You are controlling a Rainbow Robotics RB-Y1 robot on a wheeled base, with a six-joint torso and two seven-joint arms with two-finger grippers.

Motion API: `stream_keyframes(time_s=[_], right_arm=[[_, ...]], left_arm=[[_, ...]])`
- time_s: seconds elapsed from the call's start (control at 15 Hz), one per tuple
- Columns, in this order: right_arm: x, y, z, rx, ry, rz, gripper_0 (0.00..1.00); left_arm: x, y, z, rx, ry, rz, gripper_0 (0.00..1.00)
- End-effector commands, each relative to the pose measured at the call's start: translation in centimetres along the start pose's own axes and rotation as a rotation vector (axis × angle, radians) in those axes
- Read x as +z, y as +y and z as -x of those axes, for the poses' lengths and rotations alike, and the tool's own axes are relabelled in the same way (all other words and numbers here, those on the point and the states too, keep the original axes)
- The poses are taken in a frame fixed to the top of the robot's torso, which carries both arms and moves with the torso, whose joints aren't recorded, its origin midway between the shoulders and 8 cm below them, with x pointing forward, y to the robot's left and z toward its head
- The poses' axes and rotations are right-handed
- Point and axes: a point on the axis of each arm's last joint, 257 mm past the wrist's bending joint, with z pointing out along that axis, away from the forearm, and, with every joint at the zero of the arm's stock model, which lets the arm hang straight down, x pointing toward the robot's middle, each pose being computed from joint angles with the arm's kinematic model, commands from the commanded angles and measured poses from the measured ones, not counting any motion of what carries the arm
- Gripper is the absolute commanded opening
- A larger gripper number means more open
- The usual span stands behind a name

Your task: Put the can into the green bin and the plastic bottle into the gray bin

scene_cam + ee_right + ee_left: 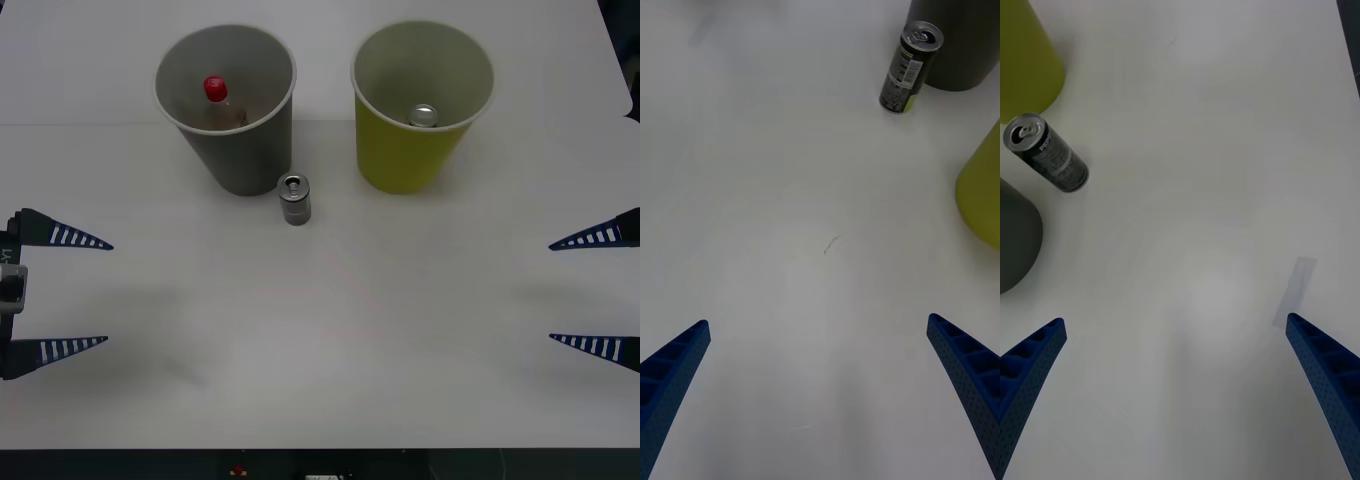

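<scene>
White table (330, 330): broad, matte, carrying everything listed. Gray bin (240, 150): upright at the far left of centre, the plastic bottle (217, 100) standing inside it, red cap up. Green bin (405, 150): upright to the right of the gray one and apart from it, with a silver can top (423, 115) showing inside. Left gripper (80, 292): raised at the left edge of the table, jaws spread wide, holding nothing. Right gripper (578, 290): mirrored at the right edge, jaws likewise parted and empty. The can (294, 199): a second one, upright on the table, just in front of the gray bin's base and very close to it, well apart from both grippers. Judgement: this can has yet to go into the green bin. Hazards: the can stands so close to the gray bin that a jaw reaching around it may nudge the bin or tip the narrow can; a loose pinch could let it drop short of the green rim.
</scene>
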Motion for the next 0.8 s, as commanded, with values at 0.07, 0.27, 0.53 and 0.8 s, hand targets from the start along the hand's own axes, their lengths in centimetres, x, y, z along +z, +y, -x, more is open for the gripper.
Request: stream_keyframes(time_s=[0.07, 0.27, 0.53, 0.8], right_arm=[[0.0, 0.0, 0.0, 0.0, 0.0, 0.0, 1.0], [0.0, 0.0, 0.0, 0.0, 0.0, 0.0, 1.0], [0.0, 0.0, 0.0, 0.0, 0.0, 0.0, 1.0], [0.0, 0.0, 0.0, 0.0, 0.0, 0.0, 1.0]], left_arm=[[0.0, 1.0, 0.6, -0.001, -0.019, 0.033, 1.0], [-0.1, 1.5, 1.7, -0.003, -0.055, 0.049, 1.0], [-0.2, 2.2, 1.8, -0.025, -0.058, 0.076, 1.0], [1.6, 2.3, 2.0, -0.112, -0.083, 0.104, 1.0]])
